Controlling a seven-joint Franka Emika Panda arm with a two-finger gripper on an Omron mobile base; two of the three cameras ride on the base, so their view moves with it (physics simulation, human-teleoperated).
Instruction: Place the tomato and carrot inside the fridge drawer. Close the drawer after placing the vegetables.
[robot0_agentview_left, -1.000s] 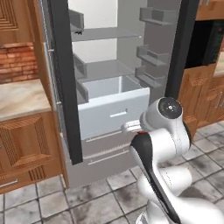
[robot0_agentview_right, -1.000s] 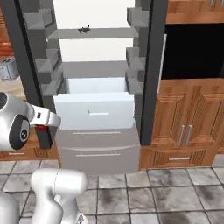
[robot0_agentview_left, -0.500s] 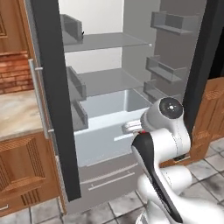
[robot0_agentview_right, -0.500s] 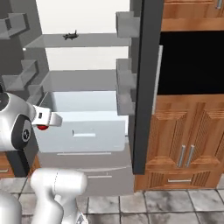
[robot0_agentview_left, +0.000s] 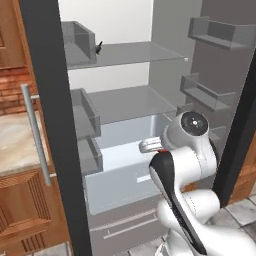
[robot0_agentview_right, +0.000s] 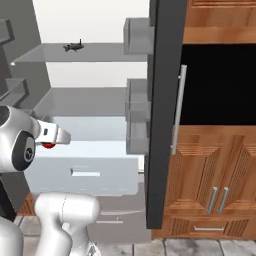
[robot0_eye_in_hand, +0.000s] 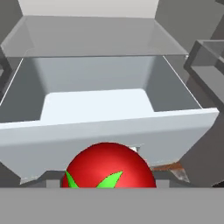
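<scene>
While the gripper pinches the glossy red tomato just before the open pale translucent fridge drawer, the next move is carrying it over the front panel and releasing

No readable text, labels, brand marks, numbers or signs anywhere. Checked the fridge drawer front panel, the tomato, the wooden cabinets and the door handle: all plain, nothing lettered.
</scene>
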